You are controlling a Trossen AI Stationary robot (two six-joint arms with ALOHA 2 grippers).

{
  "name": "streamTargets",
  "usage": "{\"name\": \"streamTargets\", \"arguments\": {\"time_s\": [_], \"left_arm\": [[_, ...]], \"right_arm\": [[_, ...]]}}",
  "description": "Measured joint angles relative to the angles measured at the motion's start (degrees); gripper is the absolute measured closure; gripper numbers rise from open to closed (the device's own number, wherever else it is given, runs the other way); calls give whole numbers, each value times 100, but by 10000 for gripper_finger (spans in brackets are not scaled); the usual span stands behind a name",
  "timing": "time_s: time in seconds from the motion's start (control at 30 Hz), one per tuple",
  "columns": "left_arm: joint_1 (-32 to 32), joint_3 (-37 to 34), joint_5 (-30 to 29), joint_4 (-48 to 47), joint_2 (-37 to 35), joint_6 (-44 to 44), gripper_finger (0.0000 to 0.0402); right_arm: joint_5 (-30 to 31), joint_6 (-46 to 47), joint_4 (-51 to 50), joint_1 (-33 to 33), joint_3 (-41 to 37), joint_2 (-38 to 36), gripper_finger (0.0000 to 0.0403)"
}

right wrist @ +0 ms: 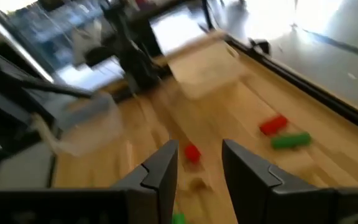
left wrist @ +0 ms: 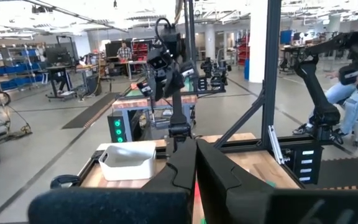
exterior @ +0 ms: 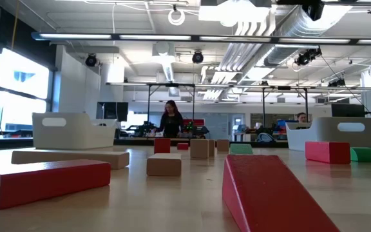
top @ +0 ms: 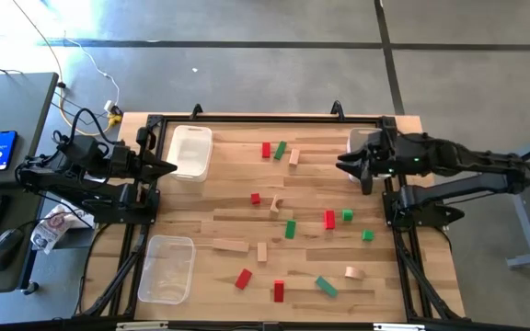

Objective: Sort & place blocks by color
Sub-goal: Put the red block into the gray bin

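Red blocks [exterior: 272, 196] loom right at the low lens, and every block [top: 290, 228] lies loose on the table [top: 219, 198], none visibly binned. Sorting looks barely begun. Overhead, the right gripper [top: 346, 164] hovers, fingers apart and empty; the left gripper [top: 168, 167] waits, fingers together. The low and left wrist views show people behind.

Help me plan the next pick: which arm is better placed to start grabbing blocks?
Probably the right: right gripper is open, empty, reaching over the table toward the blocks. Left gripper sits shut at the left edge.
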Motion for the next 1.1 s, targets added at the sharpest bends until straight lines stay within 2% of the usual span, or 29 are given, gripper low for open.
{"name": "streamTargets", "arguments": {"time_s": [0.13,0.3,0.53,0.7,1.1], "left_arm": [[1,2,2,-46,-2,-14,401],[0,2,2,-190,0,-14,401],[0,0,2,-217,0,-14,401],[1,2,2,-235,-2,-14,401],[0,0,2,-417,-2,-31,401]], "right_arm": [[153,633,-752,2,262,370,288],[-301,1640,-1273,4,266,711,288],[-374,3028,-2083,3,262,1181,288],[-670,3437,-2206,26,262,1464,288],[-579,4412,-2234,576,262,2187,288]]}}
